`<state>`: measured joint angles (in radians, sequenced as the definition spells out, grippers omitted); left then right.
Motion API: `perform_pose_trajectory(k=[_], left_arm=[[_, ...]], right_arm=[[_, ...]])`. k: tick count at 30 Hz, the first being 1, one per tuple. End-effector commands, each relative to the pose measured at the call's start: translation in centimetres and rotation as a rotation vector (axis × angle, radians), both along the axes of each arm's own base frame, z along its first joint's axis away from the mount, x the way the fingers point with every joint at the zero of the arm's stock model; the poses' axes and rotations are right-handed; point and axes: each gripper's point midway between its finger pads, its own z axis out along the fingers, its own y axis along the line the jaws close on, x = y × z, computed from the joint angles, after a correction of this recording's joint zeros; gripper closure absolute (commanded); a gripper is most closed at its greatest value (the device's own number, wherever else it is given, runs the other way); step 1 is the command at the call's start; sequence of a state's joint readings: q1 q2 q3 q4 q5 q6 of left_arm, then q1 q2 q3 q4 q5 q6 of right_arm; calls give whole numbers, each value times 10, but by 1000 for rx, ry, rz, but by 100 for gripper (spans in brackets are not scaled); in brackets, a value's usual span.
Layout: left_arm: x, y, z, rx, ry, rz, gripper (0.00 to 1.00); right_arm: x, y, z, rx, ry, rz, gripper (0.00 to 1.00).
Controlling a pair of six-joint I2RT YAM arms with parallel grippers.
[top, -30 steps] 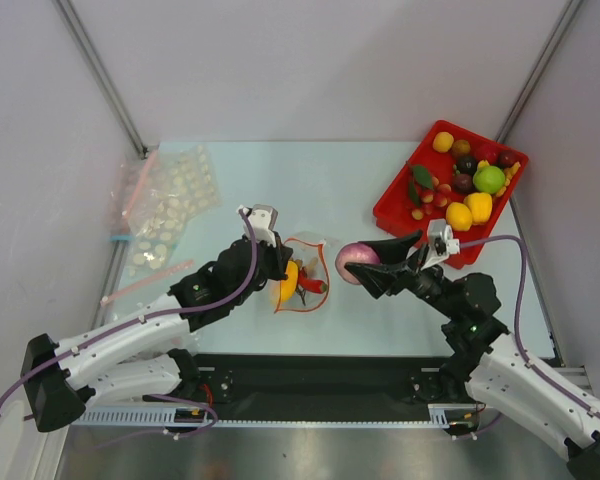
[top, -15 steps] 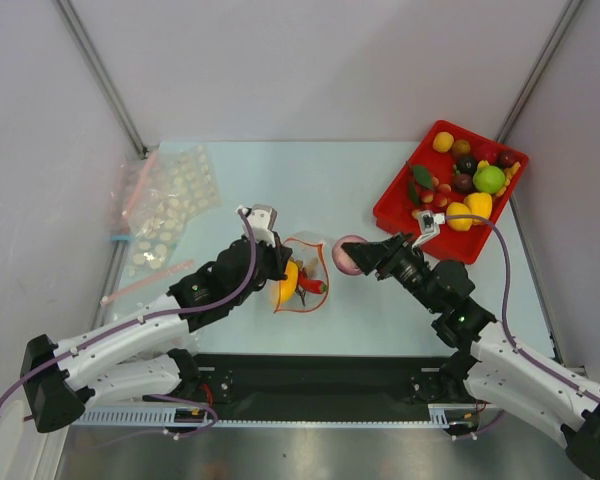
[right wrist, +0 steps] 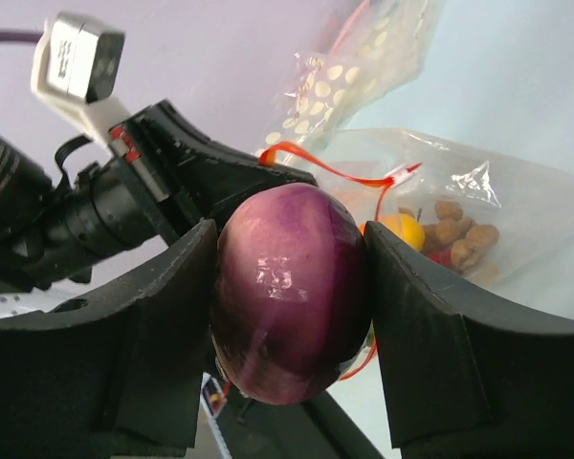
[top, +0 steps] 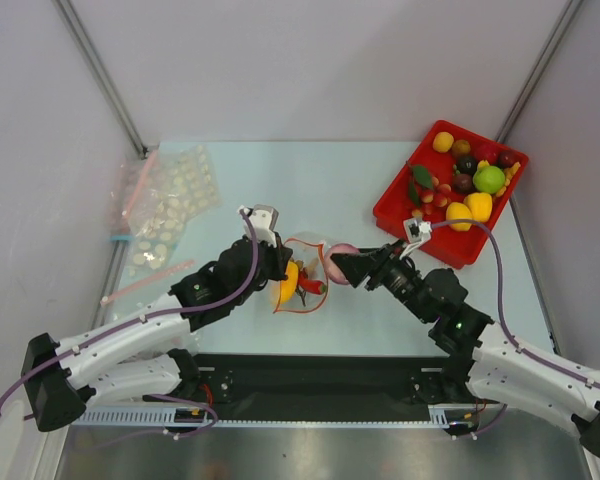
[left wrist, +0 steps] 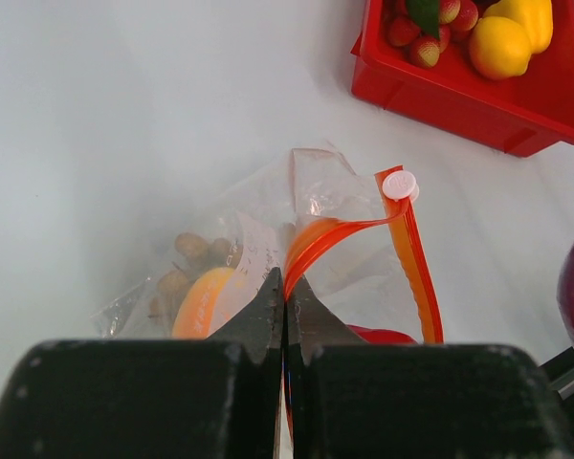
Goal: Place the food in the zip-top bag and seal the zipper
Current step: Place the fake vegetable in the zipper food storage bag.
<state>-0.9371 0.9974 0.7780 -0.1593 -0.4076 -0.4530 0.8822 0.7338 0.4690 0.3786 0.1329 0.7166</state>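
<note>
Bare bench (top: 280, 180) lies at 12 o'clock of the zip-top bag (top: 302, 272), mid-bench; I see one red tray (top: 402, 178) at 2 o'clock, dotted bags (top: 165, 205) at 10. My left jaws pinch the zipper (left wrist: 335, 232) tight. My right jaws, half wide, grip one purple food piece (right wrist: 289, 292) at the bag's 3 o'clock rim. Inside: one orange piece (left wrist: 201, 301), one chili (top: 312, 285), several small brown pieces.

The pale table (top: 350, 190) carries a red tray (top: 390, 210) of toy produce at far right, a pile of dotted clear bags (top: 170, 205) at far left, and the zip-top bag (top: 305, 262) near centre.
</note>
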Motion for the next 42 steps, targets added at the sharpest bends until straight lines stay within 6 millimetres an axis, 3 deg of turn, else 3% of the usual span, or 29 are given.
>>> perform_pose_trajectory(k=[1, 12, 27, 33, 42], left_arm=[[6, -3, 16, -41, -29, 12, 100], [6, -4, 16, -52, -28, 9, 100], [5, -5, 18, -54, -30, 1, 100], [3, -3, 24, -68, -38, -3, 100], [-1, -2, 31, -91, -47, -16, 100]], right_arm=[[-3, -4, 43, -21, -190, -50, 91], [-2, -1, 35, -261, -273, -239, 93], [-7, -2, 34, -250, -289, -247, 91], [-19, -2, 45, -160, -316, -180, 91], [-56, 5, 72, 27, -457, 97, 91]])
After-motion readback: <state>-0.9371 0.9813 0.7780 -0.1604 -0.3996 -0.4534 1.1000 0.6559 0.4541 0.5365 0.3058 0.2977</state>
